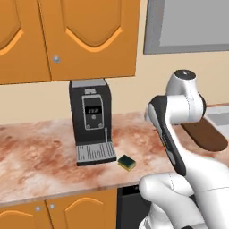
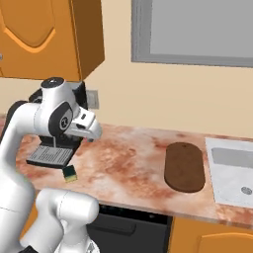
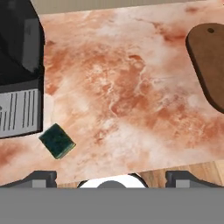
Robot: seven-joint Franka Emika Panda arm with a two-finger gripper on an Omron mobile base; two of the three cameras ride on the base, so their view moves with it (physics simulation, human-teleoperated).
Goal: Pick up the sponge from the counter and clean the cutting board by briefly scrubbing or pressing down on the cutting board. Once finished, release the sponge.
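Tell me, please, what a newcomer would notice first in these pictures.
The white arm rises folded over the counter and draws the eye first. Next comes the black coffee machine against the wall, with the small sponge lying on the counter just off a front corner of its grey drip tray. The dark cutting board lies further along, beside the sink.
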